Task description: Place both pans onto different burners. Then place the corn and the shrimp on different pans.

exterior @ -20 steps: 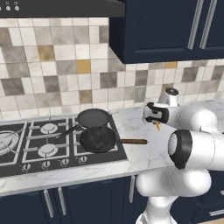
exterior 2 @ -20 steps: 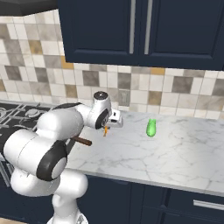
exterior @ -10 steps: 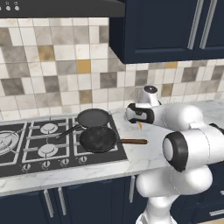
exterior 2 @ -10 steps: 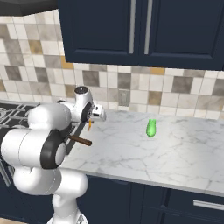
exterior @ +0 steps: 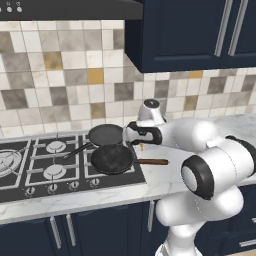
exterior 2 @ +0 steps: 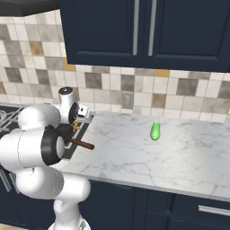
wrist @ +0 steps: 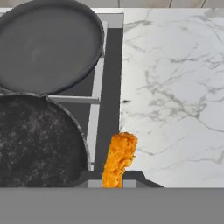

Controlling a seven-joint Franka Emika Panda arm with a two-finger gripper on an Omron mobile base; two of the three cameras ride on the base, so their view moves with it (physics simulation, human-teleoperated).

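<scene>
**Shrimp held up by the stove**

The pincer [wrist: 114, 181] is pinching the small curved orange shrimp [wrist: 118, 159] above the right edge of the black cooktop [exterior: 30, 182]. Both round black pans, the wooden-handled one [exterior: 112, 158] and the black-handled one [exterior: 105, 134], sit on burners. The little green corn [exterior 2: 155, 131] stands far off on the white marble counter [exterior 2: 134, 157].
</scene>
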